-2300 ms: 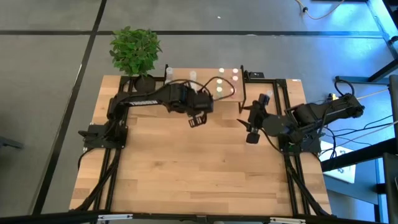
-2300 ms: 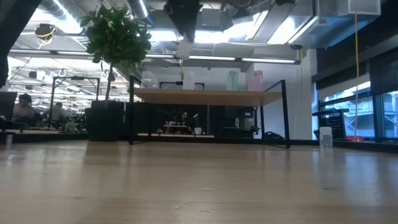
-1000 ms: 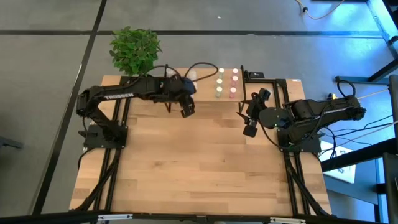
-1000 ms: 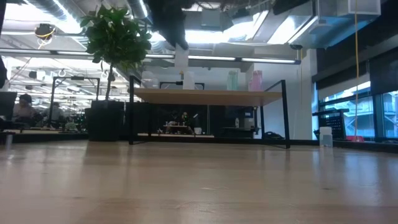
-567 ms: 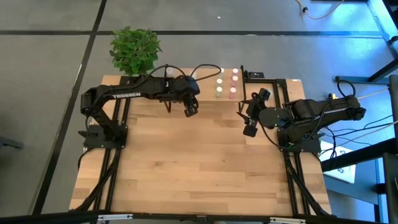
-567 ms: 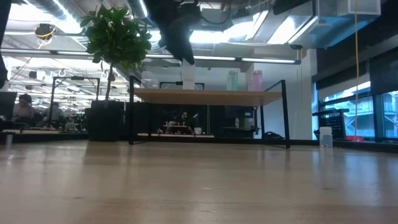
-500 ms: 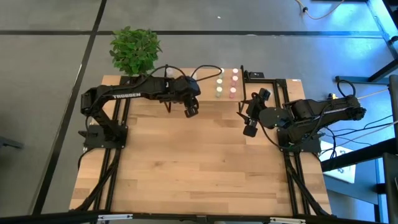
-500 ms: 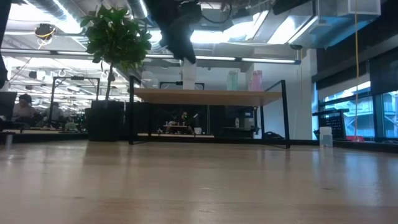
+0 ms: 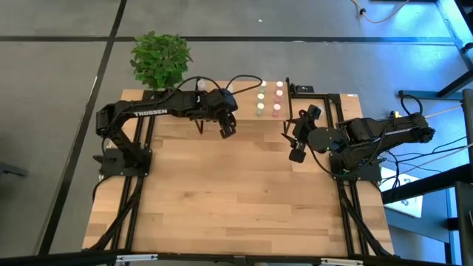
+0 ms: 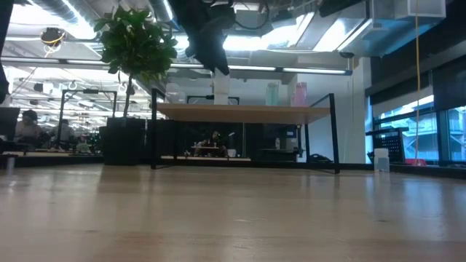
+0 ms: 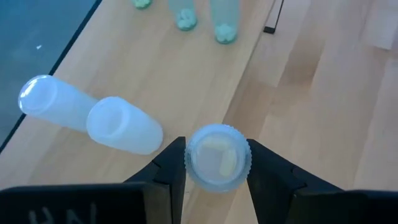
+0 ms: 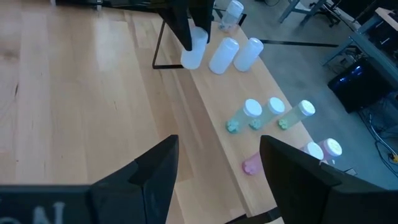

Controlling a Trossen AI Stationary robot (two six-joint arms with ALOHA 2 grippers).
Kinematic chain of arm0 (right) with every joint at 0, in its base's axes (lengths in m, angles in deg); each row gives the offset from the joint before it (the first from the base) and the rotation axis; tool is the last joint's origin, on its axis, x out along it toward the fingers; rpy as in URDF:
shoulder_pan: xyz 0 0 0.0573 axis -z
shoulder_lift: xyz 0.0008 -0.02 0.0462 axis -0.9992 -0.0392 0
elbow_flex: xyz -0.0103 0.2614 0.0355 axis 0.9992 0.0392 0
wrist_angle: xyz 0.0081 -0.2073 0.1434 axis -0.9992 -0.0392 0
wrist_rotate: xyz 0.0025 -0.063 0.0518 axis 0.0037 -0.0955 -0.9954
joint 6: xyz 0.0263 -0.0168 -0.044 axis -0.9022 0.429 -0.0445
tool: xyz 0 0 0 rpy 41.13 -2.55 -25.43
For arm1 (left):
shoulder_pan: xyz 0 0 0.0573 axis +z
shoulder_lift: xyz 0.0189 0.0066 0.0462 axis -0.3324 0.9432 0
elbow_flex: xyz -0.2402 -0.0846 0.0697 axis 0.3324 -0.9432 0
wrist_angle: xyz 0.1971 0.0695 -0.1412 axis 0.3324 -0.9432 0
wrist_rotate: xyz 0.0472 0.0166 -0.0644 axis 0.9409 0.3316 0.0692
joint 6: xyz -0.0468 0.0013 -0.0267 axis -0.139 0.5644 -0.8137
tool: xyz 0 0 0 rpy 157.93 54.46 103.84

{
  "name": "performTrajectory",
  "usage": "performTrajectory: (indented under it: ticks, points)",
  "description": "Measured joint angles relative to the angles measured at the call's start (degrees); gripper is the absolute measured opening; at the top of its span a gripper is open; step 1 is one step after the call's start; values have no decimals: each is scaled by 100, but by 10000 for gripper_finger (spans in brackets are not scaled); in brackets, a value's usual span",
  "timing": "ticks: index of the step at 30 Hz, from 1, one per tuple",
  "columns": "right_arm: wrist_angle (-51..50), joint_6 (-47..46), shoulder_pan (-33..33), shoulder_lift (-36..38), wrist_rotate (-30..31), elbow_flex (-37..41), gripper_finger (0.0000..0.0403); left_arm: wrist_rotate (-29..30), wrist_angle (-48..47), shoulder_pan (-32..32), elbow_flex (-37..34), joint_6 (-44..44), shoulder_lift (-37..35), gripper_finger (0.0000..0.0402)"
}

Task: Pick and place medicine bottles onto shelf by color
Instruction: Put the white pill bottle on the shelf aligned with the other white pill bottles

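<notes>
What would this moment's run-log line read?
left gripper: shut on white-capped bottle over shelf edge | right gripper: open, waiting | green bottles: on shelf

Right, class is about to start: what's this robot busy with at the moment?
It is sorting small medicine bottles onto a low wooden shelf. The left gripper is shut on a white-capped bottle at the shelf's front edge, beside two other white bottles. Green bottles and pink bottles already stand grouped. The right gripper waits open over the table.
</notes>
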Motion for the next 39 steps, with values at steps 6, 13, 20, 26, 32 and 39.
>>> performTrajectory:
  ticks: [6,13,20,26,32,39]
  points:
    - [-2,2,0,0,-1,0,227,1,-39,-4,0,-53,0,121]
    - [-2,2,0,0,-2,0,227,21,-27,14,-73,-25,-4,121]
    - [-4,0,0,0,-4,0,227,41,326,202,-408,65,-4,122]
    - [-4,2,0,0,-4,0,227,47,415,299,-415,153,-4,122]
    - [-4,2,0,0,-4,0,227,41,428,409,-417,155,-4,122]
    - [-4,1,0,0,-4,0,227,17,515,475,-417,317,-4,122]
